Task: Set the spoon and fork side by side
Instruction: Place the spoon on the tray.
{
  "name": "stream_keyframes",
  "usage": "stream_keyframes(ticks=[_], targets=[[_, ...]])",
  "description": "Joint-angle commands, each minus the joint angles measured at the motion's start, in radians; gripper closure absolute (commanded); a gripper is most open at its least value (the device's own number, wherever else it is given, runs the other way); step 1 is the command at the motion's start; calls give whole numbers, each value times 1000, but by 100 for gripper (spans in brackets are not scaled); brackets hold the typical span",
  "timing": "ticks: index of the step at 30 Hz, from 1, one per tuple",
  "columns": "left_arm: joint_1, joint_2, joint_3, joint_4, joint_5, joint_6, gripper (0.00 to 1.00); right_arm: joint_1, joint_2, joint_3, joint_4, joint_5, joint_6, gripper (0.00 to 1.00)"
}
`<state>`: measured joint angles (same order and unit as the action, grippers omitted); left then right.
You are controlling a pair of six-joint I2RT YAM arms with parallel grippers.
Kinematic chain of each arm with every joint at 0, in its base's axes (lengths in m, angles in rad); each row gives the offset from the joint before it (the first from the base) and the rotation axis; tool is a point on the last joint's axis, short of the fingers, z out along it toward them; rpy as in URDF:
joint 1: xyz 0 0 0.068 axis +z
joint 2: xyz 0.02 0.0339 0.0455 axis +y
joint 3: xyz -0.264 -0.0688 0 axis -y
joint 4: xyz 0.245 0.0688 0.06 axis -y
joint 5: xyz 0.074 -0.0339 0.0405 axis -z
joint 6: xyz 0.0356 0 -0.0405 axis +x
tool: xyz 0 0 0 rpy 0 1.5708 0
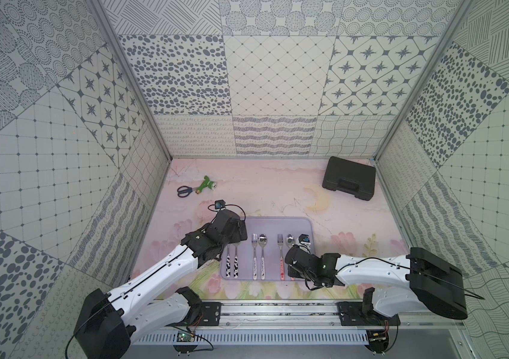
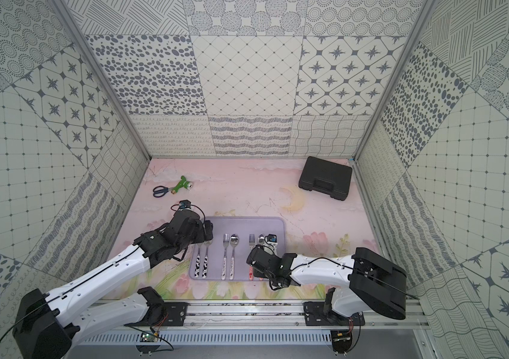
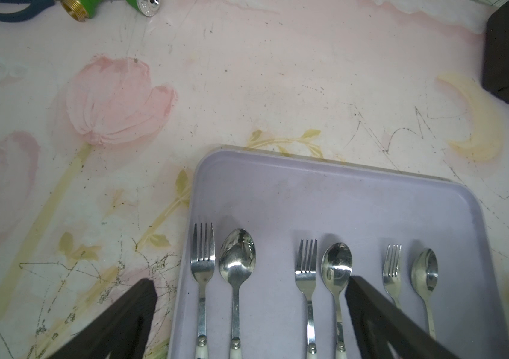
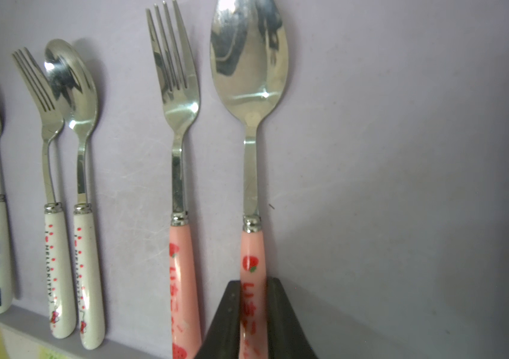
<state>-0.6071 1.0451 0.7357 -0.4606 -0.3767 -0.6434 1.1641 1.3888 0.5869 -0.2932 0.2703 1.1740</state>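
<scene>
Here the right hand (image 4: 254, 290) grips the spoon (image 4: 248, 71) near the right edge of the tray (image 4: 402, 155), parallel to the fork (image 4: 178, 102) just beside. The left hand (image 3: 250, 283) is open.

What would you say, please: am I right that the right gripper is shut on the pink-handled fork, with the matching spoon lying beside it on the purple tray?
Not quite: the right gripper is shut on the pink-handled spoon, not the fork, as the right wrist view shows. It is the pink-handled fork that lies beside it on the purple tray.
</scene>
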Motion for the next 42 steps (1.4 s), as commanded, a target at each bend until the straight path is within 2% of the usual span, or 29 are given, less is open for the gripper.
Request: stream_keyframes(ticks=[1, 12, 24, 29, 36, 42], targets=[[2, -8, -6, -9, -39, 7, 0, 7, 21, 8, 10, -11, -4, 84], [3, -9, -7, -9, -42, 7, 0, 9, 30, 11, 19, -14, 0, 82], [3, -9, -7, -10, -46, 7, 0, 9, 11, 12, 20, -13, -5, 69], [3, -10, -7, -10, -48, 7, 0, 9, -16, 13, 10, -7, -18, 68], [3, -17, -9, -12, -54, 5, 0, 3, -72, 28, -43, 20, -68, 60], [3, -44, -23, -5, -77, 3, 0, -55, -162, 44, -91, 0, -182, 47]])
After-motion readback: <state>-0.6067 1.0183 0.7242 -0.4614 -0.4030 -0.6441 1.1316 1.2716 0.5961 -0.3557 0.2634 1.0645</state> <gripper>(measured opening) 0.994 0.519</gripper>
